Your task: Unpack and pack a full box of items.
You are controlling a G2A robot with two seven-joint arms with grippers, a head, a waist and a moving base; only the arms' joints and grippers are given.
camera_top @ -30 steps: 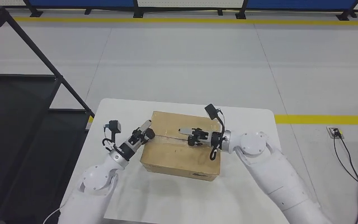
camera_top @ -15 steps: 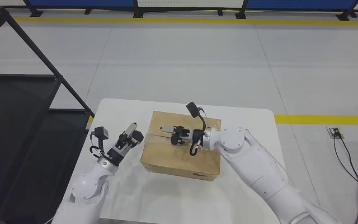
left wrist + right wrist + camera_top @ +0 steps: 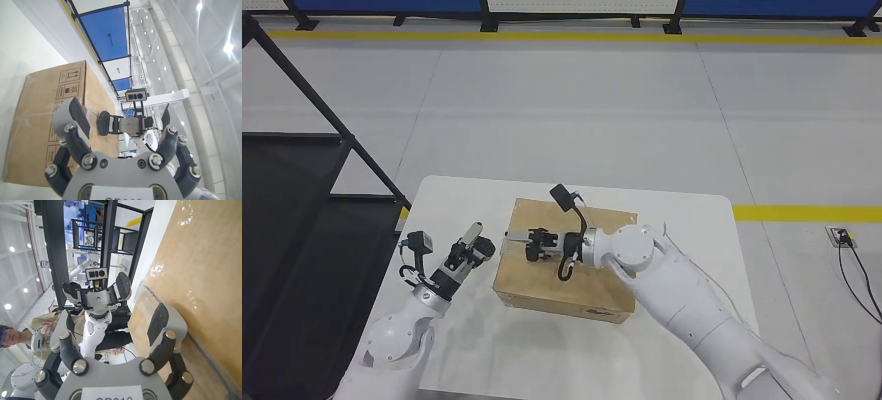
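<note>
Both spread, my left gripper (image 3: 476, 240) and right gripper (image 3: 525, 243) are flanking the cardboard box's (image 3: 582, 285) left edge, so I'm targeting the tape (image 3: 140, 292) end.

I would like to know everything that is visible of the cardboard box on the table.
The box is brown cardboard, rectangular, closed, its top flaps sealed with clear glossy tape along the middle seam. One side bears printed handling symbols. It stands flat on the white table. The right pincer, open, is at the seam's end, one finger seemingly lying on the top. The left pincer, open, is beside the box, apart.
</note>
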